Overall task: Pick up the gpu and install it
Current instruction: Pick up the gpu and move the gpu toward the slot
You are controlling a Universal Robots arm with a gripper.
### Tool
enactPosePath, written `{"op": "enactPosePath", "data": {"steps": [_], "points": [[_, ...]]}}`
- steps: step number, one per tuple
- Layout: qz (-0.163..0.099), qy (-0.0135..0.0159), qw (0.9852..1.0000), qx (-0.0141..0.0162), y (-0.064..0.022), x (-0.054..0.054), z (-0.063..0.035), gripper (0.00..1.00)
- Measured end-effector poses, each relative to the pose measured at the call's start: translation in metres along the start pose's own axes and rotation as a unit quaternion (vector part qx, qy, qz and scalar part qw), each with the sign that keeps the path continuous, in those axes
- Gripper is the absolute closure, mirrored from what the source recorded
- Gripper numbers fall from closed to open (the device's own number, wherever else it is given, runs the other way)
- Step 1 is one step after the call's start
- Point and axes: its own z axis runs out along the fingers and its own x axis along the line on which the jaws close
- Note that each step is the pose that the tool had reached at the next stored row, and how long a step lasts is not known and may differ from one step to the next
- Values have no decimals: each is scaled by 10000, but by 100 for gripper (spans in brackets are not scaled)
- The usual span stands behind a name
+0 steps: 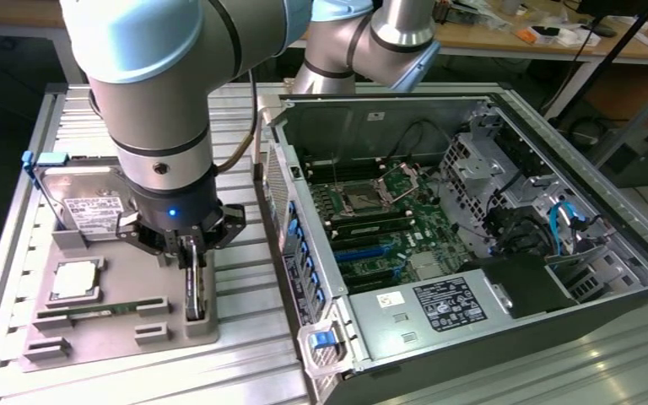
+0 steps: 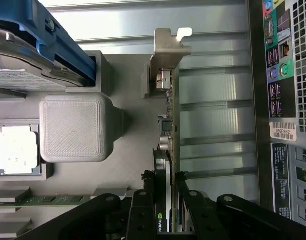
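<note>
The jaws appeared clenched on the gpu (image 2: 162,170), which stood on edge between them in its tray (image 2: 125,170). Gripped along 1 thin edge, it could tilt and snag the tray's walls if lifted.

The arm (image 1: 155,93) is silver-grey cylindrical tubing with pale blue joint caps (image 1: 341,8) and black ring seams. A cable (image 1: 253,110) trails beside it. A small blue light (image 1: 172,212) glows above the black gripper (image 1: 195,257), whose linked fingers (image 2: 142,210) carry round silver pivot screws (image 2: 192,193).
</note>
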Motion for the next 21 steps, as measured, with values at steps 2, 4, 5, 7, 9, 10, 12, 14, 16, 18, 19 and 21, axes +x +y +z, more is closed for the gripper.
{"op": "enactPosePath", "data": {"steps": [2,4,5,7,9,10,12,14,16,18,19,21], "points": [[0,0,10000,0,-3,0,0,73],[0,0,10000,0,-11,-1,-1,73],[0,0,10000,0,-17,-1,-1,73],[0,0,10000,0,-20,-2,-1,73],[0,0,10000,0,-23,-2,-1,73],[0,0,10000,0,-24,-2,-1,73],[0,0,10000,0,-26,-2,-1,73],[0,0,10000,0,-29,-2,-1,73],[0,0,10000,0,-31,-2,-1,73],[0,0,10000,0,-35,-3,-4,73],[0,-1,10000,0,-36,-3,-7,73],[0,0,10000,0,-38,-4,-21,73]]}}
